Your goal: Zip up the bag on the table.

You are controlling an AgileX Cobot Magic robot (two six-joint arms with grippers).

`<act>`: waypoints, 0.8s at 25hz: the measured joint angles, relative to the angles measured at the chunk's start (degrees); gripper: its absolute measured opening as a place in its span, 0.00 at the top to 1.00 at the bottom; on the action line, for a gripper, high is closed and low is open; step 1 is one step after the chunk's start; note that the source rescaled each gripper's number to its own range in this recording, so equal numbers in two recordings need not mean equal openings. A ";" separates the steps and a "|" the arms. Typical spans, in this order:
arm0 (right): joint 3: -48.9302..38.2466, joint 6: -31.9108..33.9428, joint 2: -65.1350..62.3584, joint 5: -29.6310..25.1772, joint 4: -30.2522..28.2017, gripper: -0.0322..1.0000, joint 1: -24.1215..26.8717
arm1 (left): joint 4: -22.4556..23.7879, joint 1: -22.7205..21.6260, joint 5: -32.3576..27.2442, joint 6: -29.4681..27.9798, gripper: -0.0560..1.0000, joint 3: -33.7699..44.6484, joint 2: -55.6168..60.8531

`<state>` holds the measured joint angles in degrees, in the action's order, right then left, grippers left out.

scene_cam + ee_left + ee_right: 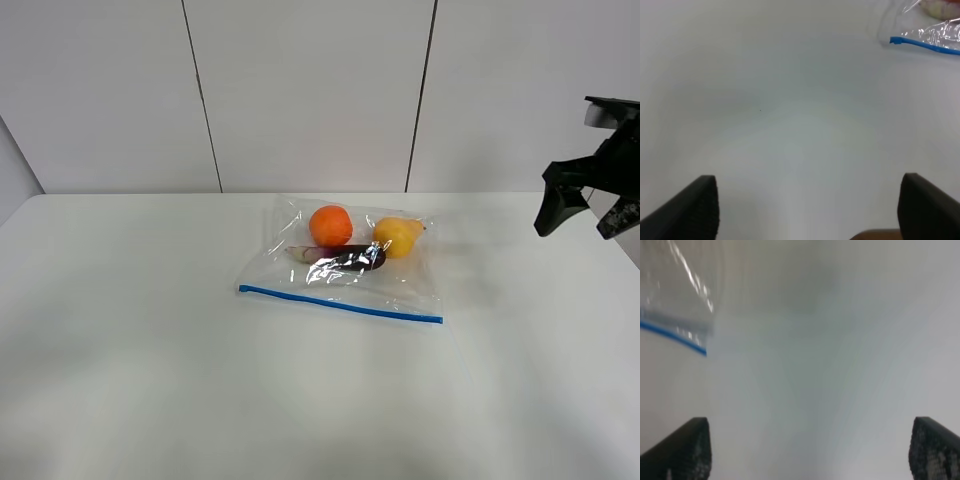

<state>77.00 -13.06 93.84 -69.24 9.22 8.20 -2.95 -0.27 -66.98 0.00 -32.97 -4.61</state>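
Note:
The clear plastic bag [400, 282] lies flat in the middle of the white table [150, 350], its blue zipper strip [340, 304] along the near edge. Inside are an orange [330, 225], a yellow pear [397, 236] and a dark purple vegetable [352, 260]. My right gripper [582, 215] hangs open above the table's far right, well away from the bag. Its wrist view shows the right gripper [810, 420] open over bare table, with the bag's corner [675, 285] ahead. My left gripper [809, 179] is open and holds nothing, with the zipper's end [925, 45] far ahead; the high view does not show it.
A panelled white wall [310, 90] rises behind the table's far edge. Bare tabletop surrounds the bag on all sides.

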 joint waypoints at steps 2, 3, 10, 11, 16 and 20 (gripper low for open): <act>-5.13 0.00 -4.56 -0.12 -0.13 0.13 0.00 | 0.00 0.00 0.00 0.00 0.06 0.00 0.00; -7.18 0.07 -6.62 -0.12 -0.26 0.13 0.00 | 0.00 0.00 0.00 0.00 0.06 0.00 0.00; -18.88 0.69 -22.09 3.96 -0.30 0.13 -0.35 | 0.00 0.00 -0.04 0.00 0.06 0.00 0.00; -19.95 0.75 -23.89 4.72 -0.50 0.13 -1.04 | 0.00 0.00 -0.04 0.00 0.06 0.00 0.00; -23.83 1.98 -31.19 5.30 -1.12 0.13 -6.82 | 0.00 0.00 -0.04 0.00 0.06 0.00 0.00; -27.87 4.60 -36.56 6.75 -3.34 0.13 -7.79 | 0.00 0.00 -0.04 0.00 0.06 0.00 0.00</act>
<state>49.13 -8.46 57.28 -62.50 5.88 0.41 -2.95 -0.27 -67.02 0.00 -32.97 -4.61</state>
